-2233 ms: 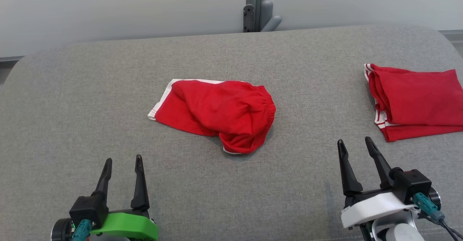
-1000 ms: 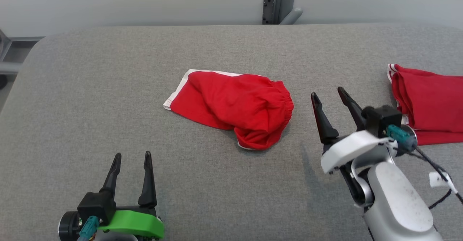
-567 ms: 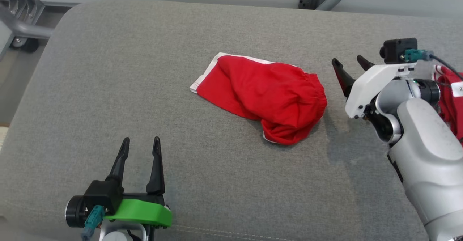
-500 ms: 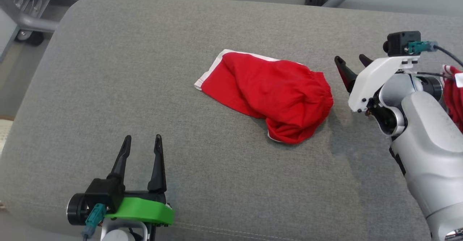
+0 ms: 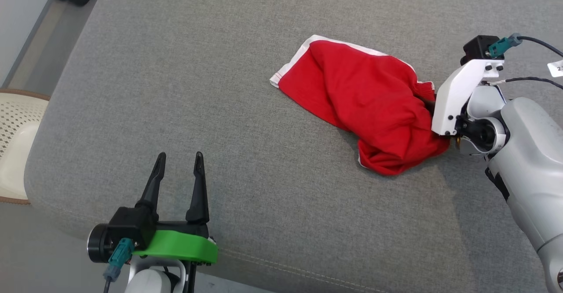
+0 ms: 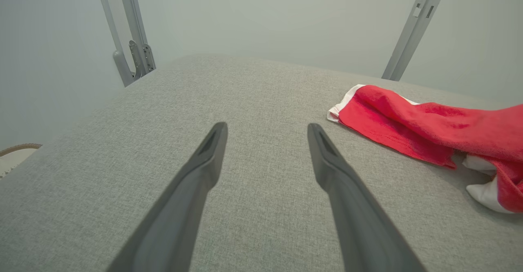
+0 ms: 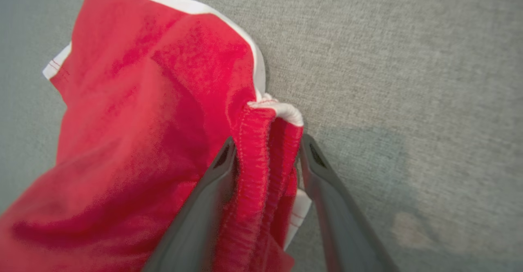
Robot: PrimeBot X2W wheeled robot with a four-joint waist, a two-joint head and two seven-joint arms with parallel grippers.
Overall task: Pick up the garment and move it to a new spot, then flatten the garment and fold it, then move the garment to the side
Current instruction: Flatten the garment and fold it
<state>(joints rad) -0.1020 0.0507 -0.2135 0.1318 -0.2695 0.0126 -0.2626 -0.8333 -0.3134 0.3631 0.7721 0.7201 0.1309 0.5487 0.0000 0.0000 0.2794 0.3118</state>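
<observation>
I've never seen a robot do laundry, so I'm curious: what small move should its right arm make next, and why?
Probably close the right end effector on the elastic waistband of the red shorts: its fingers straddle that gathered band but don't look clamped, and the shorts lie unlifted on the grey cushion.

free: grey cushion [image 5: 198, 86] left of garment [image 5: 365, 95] | obstacle: right arm [image 5: 523, 152] beside garment
</observation>
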